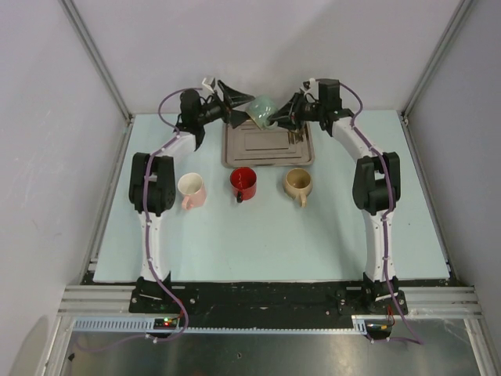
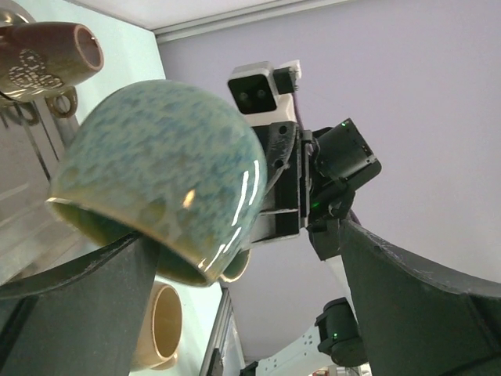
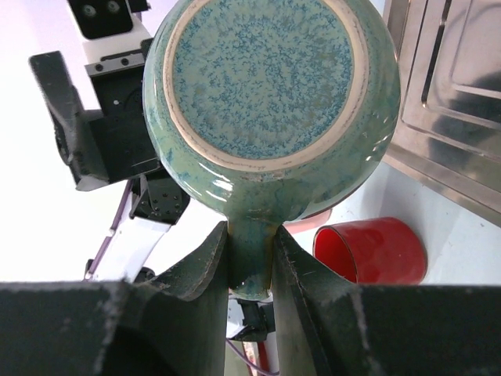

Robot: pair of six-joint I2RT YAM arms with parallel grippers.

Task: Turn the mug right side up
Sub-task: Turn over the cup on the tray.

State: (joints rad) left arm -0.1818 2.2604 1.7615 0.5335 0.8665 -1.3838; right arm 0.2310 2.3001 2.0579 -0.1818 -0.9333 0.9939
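The green speckled mug (image 1: 262, 110) hangs tilted in the air above the far edge of the metal tray (image 1: 268, 149). My right gripper (image 3: 250, 262) is shut on the mug's handle (image 3: 250, 251), and the mug's base (image 3: 270, 78) faces its camera. My left gripper (image 2: 250, 313) is open wide just left of the mug (image 2: 156, 172). The mug's rim sits at the left finger (image 2: 78, 313), and its mouth points down towards that finger. In the top view the left gripper (image 1: 235, 98) and right gripper (image 1: 286, 116) flank the mug.
A pink mug (image 1: 192, 190), a red mug (image 1: 243, 183) and a tan mug (image 1: 297, 184) stand upright in a row in front of the tray. The red mug (image 3: 376, 251) and the tray (image 3: 454, 102) also show in the right wrist view. Walls and frame posts close in the back.
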